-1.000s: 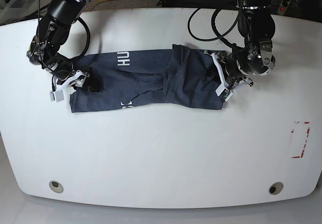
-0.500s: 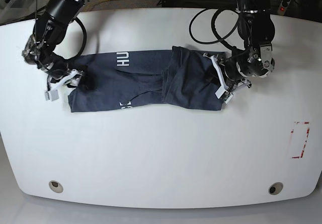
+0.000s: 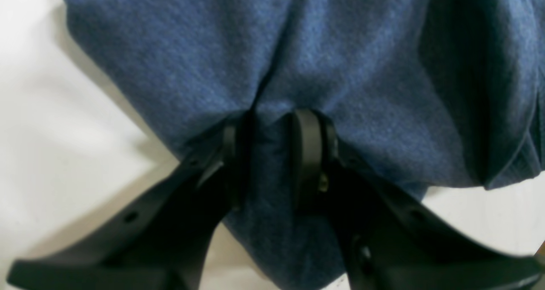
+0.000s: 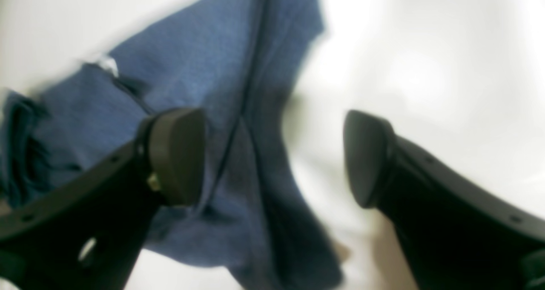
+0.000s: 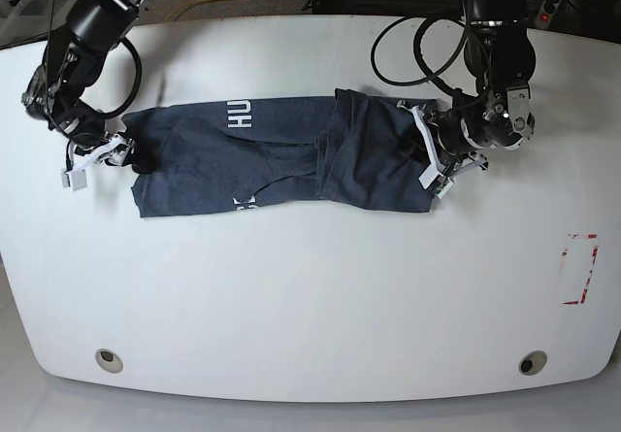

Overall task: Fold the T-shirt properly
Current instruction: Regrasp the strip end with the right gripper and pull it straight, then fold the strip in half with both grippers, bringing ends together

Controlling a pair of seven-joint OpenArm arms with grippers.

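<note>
Base view: the T-shirt [image 5: 281, 155] lies stretched sideways across the upper middle of the white table [image 5: 310, 296], dark slate-blue, with white letters "HU" showing near its upper edge and a bit more white print at its lower edge. Its right-hand part is folded over itself into a darker flap. The left gripper [image 5: 434, 155], on the right side of this view, sits at the shirt's right edge with its white-trimmed fingers over the cloth. The right gripper [image 5: 95, 152], on the left side of this view, is just beside the shirt's left end, low over the table. A red-and-white marker [image 5: 580, 269] lies near the table's right edge, well apart from the shirt, and two round metal fittings [image 5: 109, 359] sit near the front edge.

Left wrist view: the left gripper [image 3: 272, 153] has its black jaws drawn close together, pinching a fold of the T-shirt [image 3: 298, 47] between them. The cloth puckers into a crease running up from the pinch. White table [image 3: 51, 132] shows to the left and in the lower right corner.

Right wrist view: blurred. The right gripper [image 4: 272, 158] has its jaws spread wide, nothing clamped between them. One finger [image 4: 174, 153] hangs over the T-shirt [image 4: 204, 81], the other over bare white table [image 4: 425, 60]. The shirt's edge runs between the two, with a seam line visible down the cloth.
</note>
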